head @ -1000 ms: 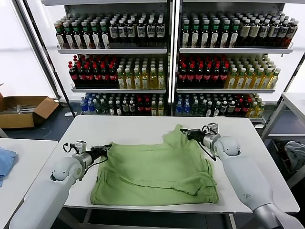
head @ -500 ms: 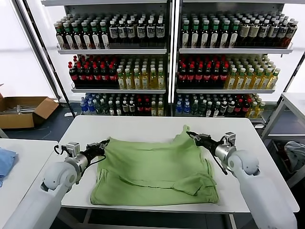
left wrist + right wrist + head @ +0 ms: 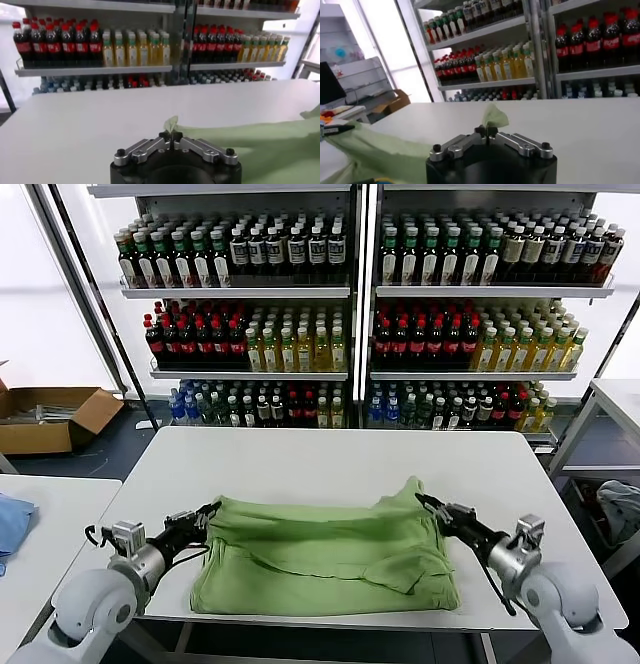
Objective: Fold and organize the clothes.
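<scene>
The light green polo shirt [image 3: 330,549] lies on the white table [image 3: 300,459], its far part lifted and drawn over the near part. My left gripper [image 3: 208,511] is shut on the shirt's far left corner, a green tip showing between its pads in the left wrist view [image 3: 171,123]. My right gripper [image 3: 422,500] is shut on the far right corner, where a green tip stands up in the right wrist view [image 3: 492,116]. The collar, buttons and chest print are hidden.
Shelves of bottles [image 3: 350,314] stand behind the table. A second table with a blue cloth [image 3: 12,519] is at the left. A cardboard box [image 3: 50,414] lies on the floor at far left. Another table [image 3: 620,399] and grey-blue cloth [image 3: 622,499] are at the right.
Both grippers have pulled back toward the table's near edge, dragging the shirt's far edge with them, so the shirt now covers a shorter stretch of table.
</scene>
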Motion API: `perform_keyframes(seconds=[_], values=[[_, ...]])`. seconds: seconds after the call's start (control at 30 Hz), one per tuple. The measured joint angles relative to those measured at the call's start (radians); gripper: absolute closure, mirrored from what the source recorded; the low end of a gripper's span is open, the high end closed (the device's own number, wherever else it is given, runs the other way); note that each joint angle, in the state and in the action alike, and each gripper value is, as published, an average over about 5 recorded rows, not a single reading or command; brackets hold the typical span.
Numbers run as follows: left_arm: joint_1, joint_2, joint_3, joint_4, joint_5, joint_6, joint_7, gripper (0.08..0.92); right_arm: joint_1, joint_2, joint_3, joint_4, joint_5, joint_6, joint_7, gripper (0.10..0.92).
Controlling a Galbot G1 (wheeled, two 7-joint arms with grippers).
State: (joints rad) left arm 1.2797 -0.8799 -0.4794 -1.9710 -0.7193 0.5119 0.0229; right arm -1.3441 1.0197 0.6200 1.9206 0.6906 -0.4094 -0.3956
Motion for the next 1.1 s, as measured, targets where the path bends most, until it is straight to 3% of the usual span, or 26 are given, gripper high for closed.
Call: perform_keyframes(seconds=[0.2,0.6,0.9,1.1], values=[[0.109,-0.021,-0.030,-0.032,0.058,-0.006,0.012,0.876,-0.128,0.017,0.061,0.036,-0.030,0.024,0.007,0.846],[0.228,-0.058,-0.094,-0.116,0.092,0.003,-0.036,0.520,-0.254,0.044,0.217,0.050,-0.027,0.111,0.019,0.500],[0.260,-0.131,-0.029,-0.124,0.072,-0.086,-0.229,0.260,-0.304,0.079,0.277,0.054,0.002,0.170,0.029,0.250],[0.251,-0.184,0.040,-0.094,0.071,-0.118,-0.345,0.180,-0.315,0.087,0.296,0.051,0.011,0.190,0.033,0.204]])
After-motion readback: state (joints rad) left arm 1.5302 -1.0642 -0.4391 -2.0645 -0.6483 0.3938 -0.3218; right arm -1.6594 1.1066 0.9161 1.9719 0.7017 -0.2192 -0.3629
